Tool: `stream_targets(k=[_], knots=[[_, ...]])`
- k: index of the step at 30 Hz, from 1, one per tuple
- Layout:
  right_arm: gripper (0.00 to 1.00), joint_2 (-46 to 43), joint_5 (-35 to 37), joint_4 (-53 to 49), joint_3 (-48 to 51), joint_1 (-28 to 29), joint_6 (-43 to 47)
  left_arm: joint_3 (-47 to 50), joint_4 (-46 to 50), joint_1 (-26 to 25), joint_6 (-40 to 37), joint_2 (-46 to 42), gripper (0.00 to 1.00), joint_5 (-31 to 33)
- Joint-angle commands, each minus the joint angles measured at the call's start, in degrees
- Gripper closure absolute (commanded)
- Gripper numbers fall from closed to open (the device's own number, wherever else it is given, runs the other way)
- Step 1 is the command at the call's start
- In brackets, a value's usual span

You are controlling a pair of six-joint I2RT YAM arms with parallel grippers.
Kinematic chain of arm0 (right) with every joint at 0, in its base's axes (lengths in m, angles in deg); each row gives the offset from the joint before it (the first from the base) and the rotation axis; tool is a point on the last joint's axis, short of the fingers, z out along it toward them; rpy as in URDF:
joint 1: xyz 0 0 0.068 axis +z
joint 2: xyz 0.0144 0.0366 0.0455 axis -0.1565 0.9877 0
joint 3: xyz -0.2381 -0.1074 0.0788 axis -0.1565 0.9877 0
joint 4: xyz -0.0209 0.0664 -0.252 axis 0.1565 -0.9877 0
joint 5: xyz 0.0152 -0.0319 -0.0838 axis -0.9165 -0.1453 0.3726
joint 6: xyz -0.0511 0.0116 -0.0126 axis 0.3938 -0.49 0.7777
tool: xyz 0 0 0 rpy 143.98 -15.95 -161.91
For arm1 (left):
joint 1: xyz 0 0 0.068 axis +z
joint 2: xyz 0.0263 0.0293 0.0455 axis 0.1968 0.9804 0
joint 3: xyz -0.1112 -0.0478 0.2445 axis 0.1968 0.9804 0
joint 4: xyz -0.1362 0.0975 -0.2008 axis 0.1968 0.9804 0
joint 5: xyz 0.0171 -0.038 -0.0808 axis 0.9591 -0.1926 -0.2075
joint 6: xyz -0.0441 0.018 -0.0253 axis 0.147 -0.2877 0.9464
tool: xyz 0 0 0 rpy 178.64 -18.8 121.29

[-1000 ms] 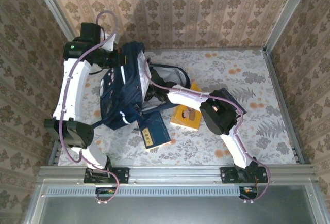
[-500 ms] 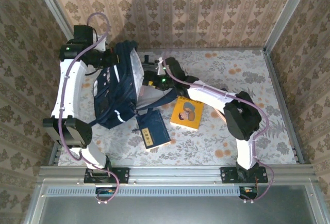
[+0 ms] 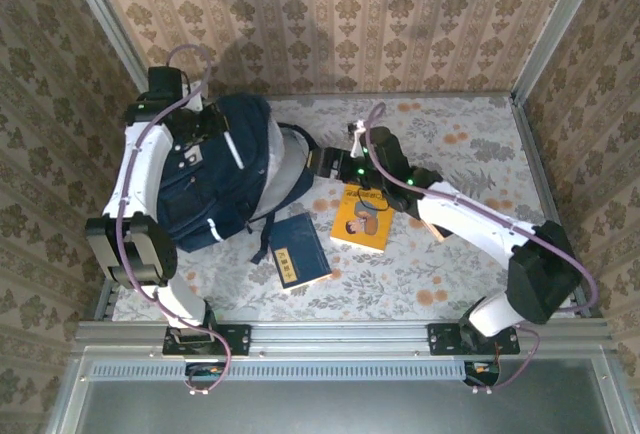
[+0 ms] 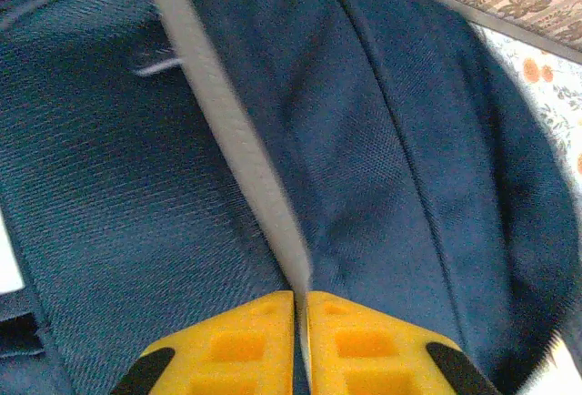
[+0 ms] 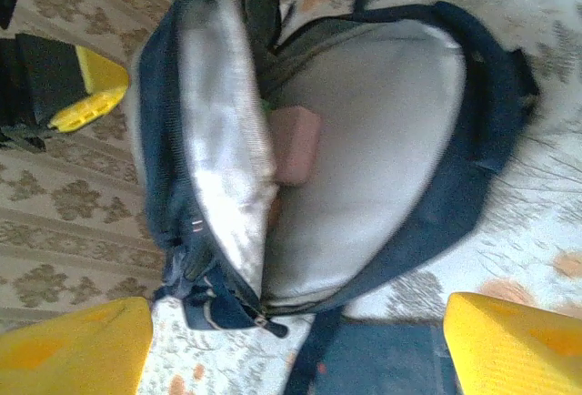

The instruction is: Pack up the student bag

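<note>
Student bag [image 3: 215, 189] lay at the far left of the bench [image 3: 470, 144], its main compartment gaping towards the right. The left fingers [image 4: 236, 345] stood narrow at its top. A grey trim strip [image 4: 227, 122] ran into the slit between them, so they seemed to pinch it. The right fingers [image 5: 73, 349] were spread wide and empty just before the mouth.

If that pinch slipped, the upper panel would probably sag and close the opening. A loose strap [image 3: 262, 236] touching the navy booklet [image 3: 298, 252] might also snag anything lifted past it.

Counted: one student bag, one pink block [image 5: 296, 145] inside it against the grey lining, one navy booklet just near of the bag, one yellow picture book [image 3: 362, 219] right of that, and two arms.
</note>
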Motion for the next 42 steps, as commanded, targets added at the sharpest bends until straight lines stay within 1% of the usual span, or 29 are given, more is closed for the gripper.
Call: stream_targets(k=[1,4,6,9,12,14,16,19,20,22,25,28,32,36,40,42], knots=[[0.16,-3.3,4.3,-5.1,5.4,-0.1,2.9,3.5,-7.7,-0.1,2.9,-1.0,0.81,-5.2],[0.17,-6.0,5.4,-6.5,9.7,-0.1,4.0,5.6,-8.7,-1.2,3.5,-1.9,0.71,-5.9],[0.17,-7.4,4.9,-6.8,11.8,-0.1,4.7,7.2,-9.4,-1.8,4.2,-3.8,0.63,-5.4],[0.19,-8.0,4.3,-8.3,13.7,-0.1,5.2,11.1,-10.5,-3.4,5.1,-7.6,0.61,-4.1],[0.19,-8.4,5.1,-10.6,14.2,-0.2,5.5,15.5,-12.1,-7.3,6.7,-11.0,0.60,-2.8],[0.19,-8.8,6.9,-12.4,14.8,-1.4,4.0,17.7,-12.8,-12.0,7.2,-12.0,0.60,-1.4],[0.21,-9.7,7.1,-12.1,16.8,-4.3,0.4,19.6,-14.0,-16.8,8.1,-11.9,0.59,-0.6],[0.23,-11.1,3.1,-8.5,21.0,-9.8,-3.9,21.9,-17.0,-23.9,10.0,-9.9,0.58,0.3],[0.23,-11.2,2.1,-7.8,22.1,-11.4,-4.5,22.4,-18.3,-26.8,10.1,-8.6,0.57,0.4],[0.23,-10.8,0.9,-7.8,23.0,-13.4,-4.8,22.7,-19.5,-30.9,10.1,-5.7,0.56,1.3],[0.23,-9.8,0.3,-8.2,23.8,-15.7,-4.7,23.0,-21.6,-35.3,10.5,-0.5,0.54,1.5],[0.23,-9.0,0.2,-7.4,24.9,-17.4,-4.8,22.9,-23.8,-37.5,10.8,4.0,0.53,2.1],[0.24,-6.7,-1.3,-5.0,25.9,-19.0,-5.1,21.3,-23.3,-37.9,9.6,9.0,0.52,4.1],[0.31,-2.3,-4.0,-3.2,25.1,-19.6,-4.7,19.6,-23.9,-37.8,9.4,12.3,0.54,3.8],[0.37,1.4,-5.2,-1.7,24.1,-19.9,-4.3,17.4,-23.3,-37.8,8.9,15.7,0.55,3.3],[0.43,3.2,-5.9,-1.0,23.6,-20.4,-4.2,16.7,-23.2,-37.7,8.7,17.0,0.57,3.0]])
